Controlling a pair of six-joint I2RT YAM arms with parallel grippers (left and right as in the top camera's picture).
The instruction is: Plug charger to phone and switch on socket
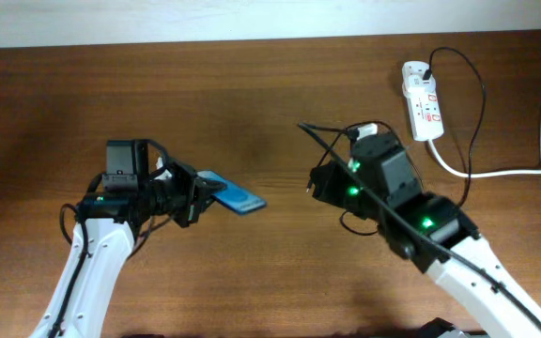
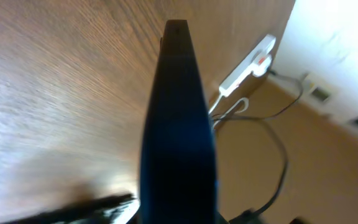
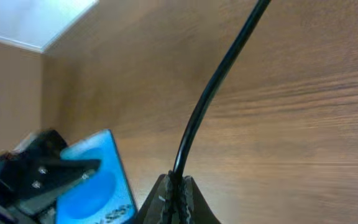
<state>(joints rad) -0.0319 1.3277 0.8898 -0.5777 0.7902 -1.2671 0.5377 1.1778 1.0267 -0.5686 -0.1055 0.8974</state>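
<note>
The phone (image 1: 236, 196), blue screen up, is held tilted above the table at its left end by my left gripper (image 1: 195, 195), which is shut on it. In the left wrist view the phone (image 2: 179, 124) shows as a dark edge-on slab running away from the gripper (image 2: 179, 214). The charger (image 3: 216, 93), a thin black cable, is pinched between my right gripper's (image 3: 178, 190) shut fingers, and its tip shows just past them in the overhead view. The phone (image 3: 98, 183) lies to the lower left of that gripper. My right gripper (image 1: 312, 184) hovers right of the phone. The socket (image 1: 423, 99) lies at the back right, with the charger's plug (image 1: 426, 70) in it.
A thick white cord (image 1: 524, 171) runs from the socket to the right edge. The thin black cable (image 1: 483, 99) arcs right of the socket and down towards my right arm. The socket (image 2: 248, 64) shows far ahead in the left wrist view. Bare wood lies between the arms.
</note>
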